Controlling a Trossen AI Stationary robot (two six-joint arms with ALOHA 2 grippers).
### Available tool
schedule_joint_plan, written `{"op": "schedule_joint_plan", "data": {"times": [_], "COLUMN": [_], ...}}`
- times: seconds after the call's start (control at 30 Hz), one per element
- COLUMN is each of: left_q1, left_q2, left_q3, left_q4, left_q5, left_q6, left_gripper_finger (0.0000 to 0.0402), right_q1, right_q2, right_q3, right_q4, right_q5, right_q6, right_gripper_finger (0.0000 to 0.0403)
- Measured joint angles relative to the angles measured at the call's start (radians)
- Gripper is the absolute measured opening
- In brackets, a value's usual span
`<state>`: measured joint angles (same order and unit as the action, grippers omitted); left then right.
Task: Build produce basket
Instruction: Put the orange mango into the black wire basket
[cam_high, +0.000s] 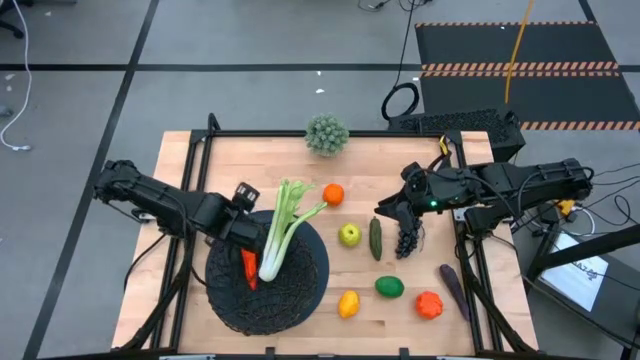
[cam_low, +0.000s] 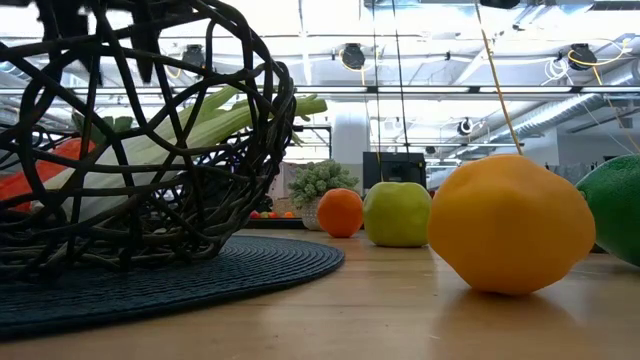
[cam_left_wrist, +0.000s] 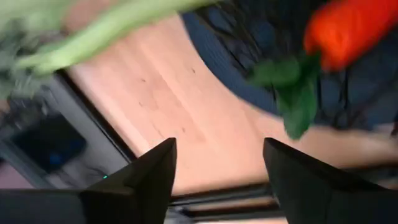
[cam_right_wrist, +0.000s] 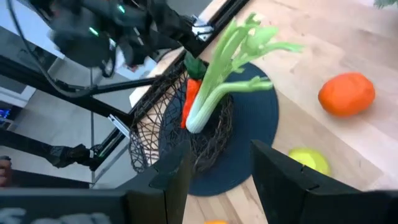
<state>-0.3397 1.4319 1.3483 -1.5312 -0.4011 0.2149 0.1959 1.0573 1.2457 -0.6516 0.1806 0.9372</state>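
Table (cam_high: 190, 160): wood top, dark frame. Basket (cam_high: 300, 290) sited front-left on round dark mat; celery (cam_high: 282, 232) propped across its rim, leaves overhanging toward orange (cam_high: 333, 194); carrot (cam_high: 249, 268) lodged inside, beside celery base. L gripper (cam_high: 243, 203) moving above basket's far-left rim, jaws parted, nothing held. R gripper (cam_high: 397, 212) poised over grapes (cam_high: 406, 240), jaws part-open; contact w/ grapes cannot be told. Cucumber (cam_high: 376, 238) and apple (cam_high: 349, 235) lined between grapes and basket. Spiky plant (cam_high: 326, 134) at far edge.
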Motion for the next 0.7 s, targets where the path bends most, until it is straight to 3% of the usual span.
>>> {"op": "schedule_joint_plan", "data": {"times": [0.2, 0.43, 0.53, 0.7], "left_q1": [0.0, 0.0, 0.003, 0.014], "left_q2": [0.0, 0.0, 0.0, 0.0], "left_q3": [0.147, 0.26, 0.263, 0.263], "left_q4": [-0.002, 0.047, 0.132, 0.255], "left_q5": [-0.019, -0.198, -0.257, -0.26], "left_q6": [-0.463, -1.072, -1.14, -1.051], "left_gripper_finger": [0.0187, 0.0122, 0.01, 0.0075], "right_q1": [0.016, 0.016, 0.015, -0.055], "right_q2": [0.0, -0.001, -0.001, -0.001], "right_q3": [0.0, 0.0, 0.0, 0.0], "right_q4": [-0.134, -0.353, -0.41, -0.52], "right_q5": [0.005, 0.002, 0.0, -0.068], "right_q6": [0.117, 0.337, 0.363, 0.349], "right_gripper_finger": [0.0155, 0.0155, 0.0157, 0.0169]}}
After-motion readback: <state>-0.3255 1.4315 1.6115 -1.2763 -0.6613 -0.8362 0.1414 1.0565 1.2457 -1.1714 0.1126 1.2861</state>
